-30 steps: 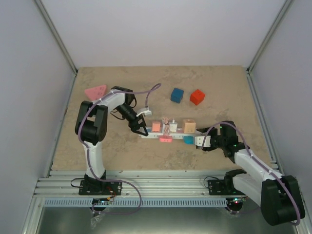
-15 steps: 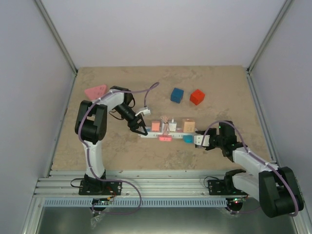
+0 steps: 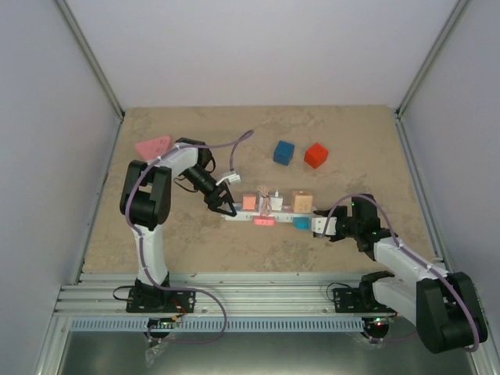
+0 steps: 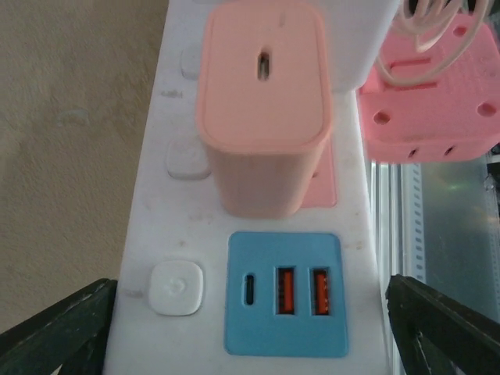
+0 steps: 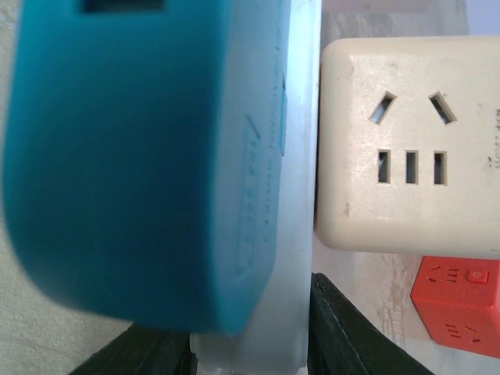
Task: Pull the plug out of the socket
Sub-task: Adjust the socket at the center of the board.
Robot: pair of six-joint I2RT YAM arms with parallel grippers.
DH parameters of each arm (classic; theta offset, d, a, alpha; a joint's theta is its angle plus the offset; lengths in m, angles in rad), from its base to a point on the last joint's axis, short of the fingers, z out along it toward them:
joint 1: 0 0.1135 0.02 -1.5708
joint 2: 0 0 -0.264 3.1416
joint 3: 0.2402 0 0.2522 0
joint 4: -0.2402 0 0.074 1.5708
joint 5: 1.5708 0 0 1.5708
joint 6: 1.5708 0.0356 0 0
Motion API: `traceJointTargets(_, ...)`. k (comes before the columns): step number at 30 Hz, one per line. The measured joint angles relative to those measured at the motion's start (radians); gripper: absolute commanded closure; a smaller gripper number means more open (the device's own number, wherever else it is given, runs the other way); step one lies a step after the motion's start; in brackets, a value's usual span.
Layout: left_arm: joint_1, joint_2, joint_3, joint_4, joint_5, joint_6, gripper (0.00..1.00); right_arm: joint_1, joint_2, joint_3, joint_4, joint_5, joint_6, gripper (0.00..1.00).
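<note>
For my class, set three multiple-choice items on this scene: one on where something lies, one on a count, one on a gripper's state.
1. In the top view, where does the pink triangular block lie?
A) at the far left
B) between the two cubes
C) at the near edge

2. How many orange ports sit in the blue panel?
A) one
B) two
C) four

3. How does the left gripper stand at the socket?
A) shut on the pink plug
B) open, astride the socket's end
C) raised well clear of it

Answers:
1 A, it lies alone at the far left.
2 B, two orange slots sit beside one narrow port.
3 B, its fingers stand on either side with gaps showing.
</note>
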State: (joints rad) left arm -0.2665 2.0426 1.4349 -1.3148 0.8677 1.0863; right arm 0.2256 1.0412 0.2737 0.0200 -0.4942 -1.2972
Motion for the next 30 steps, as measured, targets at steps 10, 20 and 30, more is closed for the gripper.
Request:
traceJointTargets(10, 0.011, -0.012, -0.012, 0.104, 0.03, -0.039, 0.0, 0.0, -0.005, 0.0, -0.016, -0.022, -0.019, 1.0)
traceJointTargets(20, 0.024, -0.28, -0.207, 0.388, -0.055, -0.145, 0.0, -0.003, 0.021, 0.077, -0.138, -0.033, -0.01, 1.0)
traceJointTargets(30, 0.029, -0.454, -0.381, 0.517, -0.092, 0.024, 0.0, -0.017, 0.157, 0.256, -0.331, -0.061, -0.007, 0.99)
